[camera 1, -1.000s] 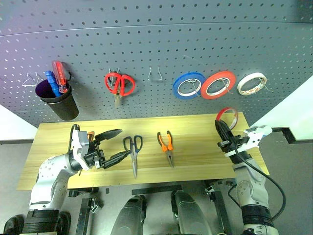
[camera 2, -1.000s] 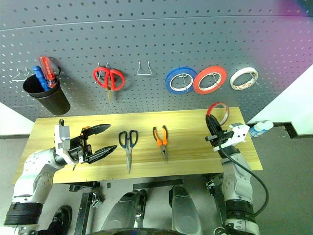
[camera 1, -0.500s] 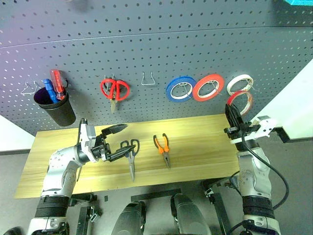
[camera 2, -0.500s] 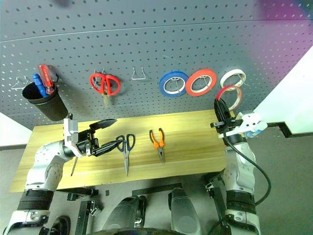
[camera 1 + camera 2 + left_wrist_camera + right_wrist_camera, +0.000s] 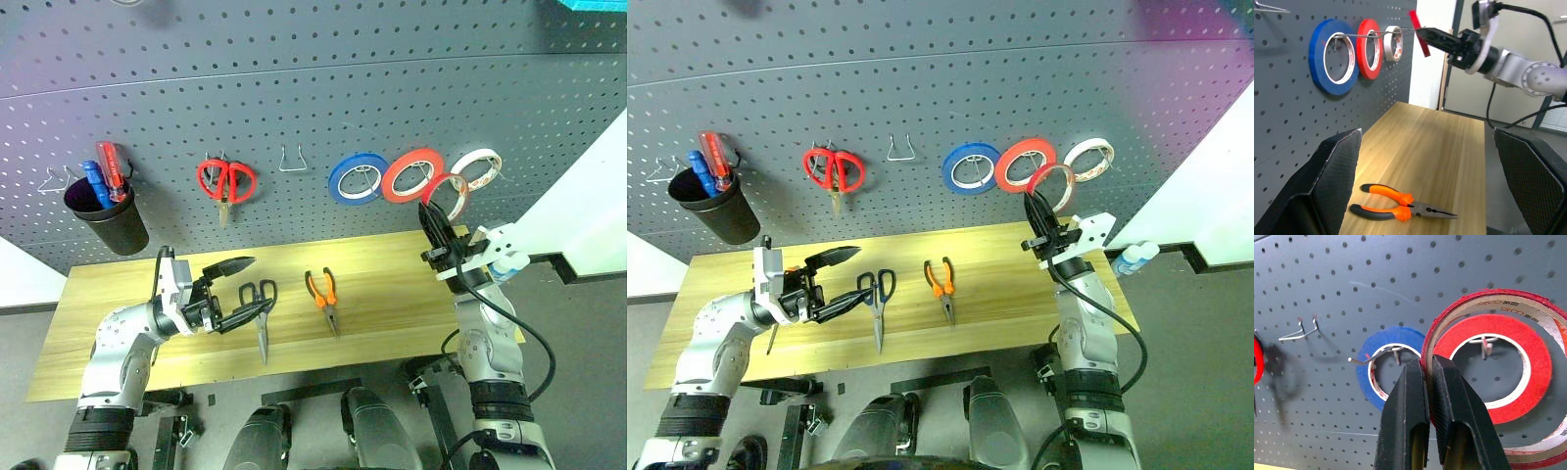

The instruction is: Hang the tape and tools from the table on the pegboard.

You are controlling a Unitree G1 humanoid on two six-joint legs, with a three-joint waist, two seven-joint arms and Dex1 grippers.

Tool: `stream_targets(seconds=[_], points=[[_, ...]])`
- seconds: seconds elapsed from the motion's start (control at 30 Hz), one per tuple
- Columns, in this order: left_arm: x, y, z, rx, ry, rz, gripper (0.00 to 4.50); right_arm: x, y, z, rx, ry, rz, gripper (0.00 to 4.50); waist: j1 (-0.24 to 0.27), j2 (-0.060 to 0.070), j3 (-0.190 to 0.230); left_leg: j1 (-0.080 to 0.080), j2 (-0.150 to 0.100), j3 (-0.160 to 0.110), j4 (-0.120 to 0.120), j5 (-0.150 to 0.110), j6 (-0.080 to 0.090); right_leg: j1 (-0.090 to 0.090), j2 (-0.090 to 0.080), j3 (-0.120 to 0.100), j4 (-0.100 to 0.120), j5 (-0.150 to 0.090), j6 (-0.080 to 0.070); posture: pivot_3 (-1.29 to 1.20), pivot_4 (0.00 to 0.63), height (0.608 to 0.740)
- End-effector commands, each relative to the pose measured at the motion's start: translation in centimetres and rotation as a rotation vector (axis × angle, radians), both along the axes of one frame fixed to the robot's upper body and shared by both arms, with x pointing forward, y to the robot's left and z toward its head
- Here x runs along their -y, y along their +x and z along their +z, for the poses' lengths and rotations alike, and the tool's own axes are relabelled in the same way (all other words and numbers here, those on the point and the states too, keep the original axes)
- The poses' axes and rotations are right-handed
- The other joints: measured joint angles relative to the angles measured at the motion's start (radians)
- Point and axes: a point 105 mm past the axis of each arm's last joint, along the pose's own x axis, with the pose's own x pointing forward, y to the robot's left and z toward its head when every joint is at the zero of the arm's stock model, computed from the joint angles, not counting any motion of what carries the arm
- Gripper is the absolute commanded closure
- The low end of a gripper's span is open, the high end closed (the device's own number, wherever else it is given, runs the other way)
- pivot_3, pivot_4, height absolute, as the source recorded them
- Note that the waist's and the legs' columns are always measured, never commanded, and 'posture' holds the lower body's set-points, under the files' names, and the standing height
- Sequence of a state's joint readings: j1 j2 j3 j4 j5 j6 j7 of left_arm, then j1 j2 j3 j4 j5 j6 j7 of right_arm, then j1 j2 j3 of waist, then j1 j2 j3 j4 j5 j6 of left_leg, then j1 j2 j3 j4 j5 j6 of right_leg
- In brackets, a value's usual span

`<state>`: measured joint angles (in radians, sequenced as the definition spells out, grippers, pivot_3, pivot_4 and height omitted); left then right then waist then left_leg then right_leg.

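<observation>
Reddish-orange tape (image 5: 450, 194): a thin ring with a pale core, pinched at its lower rim by the right end effector (image 5: 432, 221) and held upright in front of the pegboard (image 5: 313, 108), overlapping the thicker red roll (image 5: 410, 174) and the white roll (image 5: 477, 168).
Right end effector state: clenched on the tape, both black fingers (image 5: 1415, 396) squeezing the band's edge; the right wrist view looks through the ring at the red roll's hook (image 5: 1485, 343).
Left end effector (image 5: 233, 287): released, fingers spread wide, hovering over the table (image 5: 392, 294) near the dark-handled scissors (image 5: 262, 308), holding nothing.
Step in hand: likely threading the ring onto the thicker red roll's hook.
Doing it well: use the hook already carrying the thicker red roll. Keep the ring's plane parallel to the board, bring the opening over the hook tip, lower until the wire bears the weight, then release.
Risk: the grip is on a narrow edge, so the ring may swivel; nudging neighbouring rolls could knock them off.
Left on table: scissors, orange-handled pliers (image 5: 327, 295), and a slim screwdriver (image 5: 772, 338) at the near left.
</observation>
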<state>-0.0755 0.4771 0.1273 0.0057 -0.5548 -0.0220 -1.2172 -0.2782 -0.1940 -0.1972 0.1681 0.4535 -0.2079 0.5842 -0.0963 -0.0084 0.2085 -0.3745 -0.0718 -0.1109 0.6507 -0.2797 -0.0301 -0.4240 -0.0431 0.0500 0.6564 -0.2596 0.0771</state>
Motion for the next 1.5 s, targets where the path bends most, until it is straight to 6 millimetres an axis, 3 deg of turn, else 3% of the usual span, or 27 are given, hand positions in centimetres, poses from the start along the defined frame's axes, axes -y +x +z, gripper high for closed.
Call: stream_targets(seconds=[0.03,0.47,0.77,0.93,1.1,1.2,1.37,1.5], points=[[-0.1,-0.6,0.9,0.029,0.008,0.004,0.0,-0.1,0.5,1.0,0.049,-0.023,0.002,4.47,0.0,0.0,0.0,0.0,0.0,0.0,0.0,0.0,0.0,0.0,0.0,0.0,0.0,0.0,0.0,-0.09,0.147,0.74],[-0.2,-1.5,1.8,0.008,-0.025,0.041,0.0,1.7,3.5,-0.6,0.003,-0.075,-0.081,4.47,0.004,0.0,0.0,0.0,0.0,0.0,0.0,0.0,0.0,0.0,0.0,0.0,0.001,0.0,0.0,-0.04,0.164,0.74],[-0.2,-1.4,3.0,-0.005,-0.063,0.061,0.0,2.1,3.4,-1.5,-0.016,-0.064,-0.088,1.67,0.005,0.0,0.0,0.0,0.0,0.0,0.0,0.0,0.0,0.0,0.0,0.0,0.001,0.0,0.0,-0.04,0.167,0.74],[-0.2,-1.4,3.1,-0.011,-0.062,0.067,0.0,1.9,2.4,-3.3,-0.062,-0.117,-0.111,0.02,0.014,0.0,0.0,0.001,0.0,0.0,0.0,0.0,0.0,0.0,0.0,0.0,0.001,0.0,0.0,-0.05,0.174,0.74],[-1.0,-1.6,2.9,-0.03,-0.049,0.105,0.0,0.8,0.1,-6.4,-0.189,-0.162,-0.12,0.02,0.027,0.0,0.0,0.0,0.0,0.0,0.0,0.0,0.0,0.0,0.0,0.001,0.001,0.0,0.0,-0.06,0.19,0.74],[-1.8,-1.7,2.8,-0.035,-0.036,0.14,0.0,-0.4,-0.7,-7.0,-0.26,-0.153,-0.111,0.02,0.025,0.0,0.001,0.001,0.0,0.0,0.0,0.0,0.0,0.0,0.0,0.001,0.001,0.0,0.0,-0.06,0.203,0.74],[-3.3,-1.9,2.6,-0.041,-0.013,0.207,0.0,-4.0,-1.2,-8.9,-0.46,-0.244,-0.082,0.02,0.027,0.0,0.002,0.001,0.0,0.0,0.0,0.0,0.0,0.0,0.0,0.001,0.002,-0.001,-0.001,-0.04,0.236,0.74],[-3.9,-2.6,2.8,-0.043,0.006,0.224,0.0,-7.4,-1.6,-9.1,-0.563,-0.244,-0.002,0.02,0.028,-0.002,0.009,0.0,0.0,-0.001,-0.001,0.0,0.0,0.0,0.0,0.001,0.0,-0.001,-0.001,-0.01,0.26,0.74]])
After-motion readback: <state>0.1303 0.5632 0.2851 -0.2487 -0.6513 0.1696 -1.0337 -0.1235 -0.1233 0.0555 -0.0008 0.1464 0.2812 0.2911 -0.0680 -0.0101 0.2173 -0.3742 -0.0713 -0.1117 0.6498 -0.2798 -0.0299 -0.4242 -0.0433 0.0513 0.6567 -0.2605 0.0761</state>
